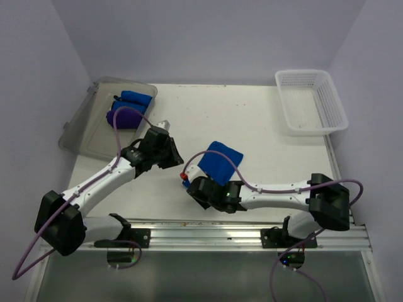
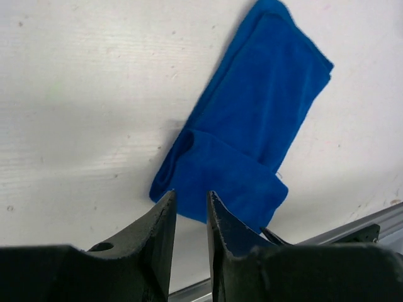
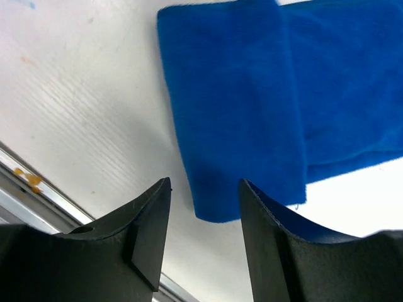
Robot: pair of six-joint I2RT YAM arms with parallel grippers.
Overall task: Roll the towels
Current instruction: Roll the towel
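On the white, faintly grained tabletop [image 1: 264, 138] lies a plush blue towel [image 1: 215, 165], folded flat; left fingers [image 2: 157, 239] slightly parted, right fingers [image 3: 148, 233] spread, both empty.

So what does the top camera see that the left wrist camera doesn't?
Only the top camera: the white basket and the grey tray holding a blue roll and a purple roll. Only the left wrist camera: the folded-over end of the blue towel, hidden from above by the right arm. Both: that blue towel on the table.

Left end effector [image 2: 190, 196] and right end effector [image 3: 204, 184] hover parted.
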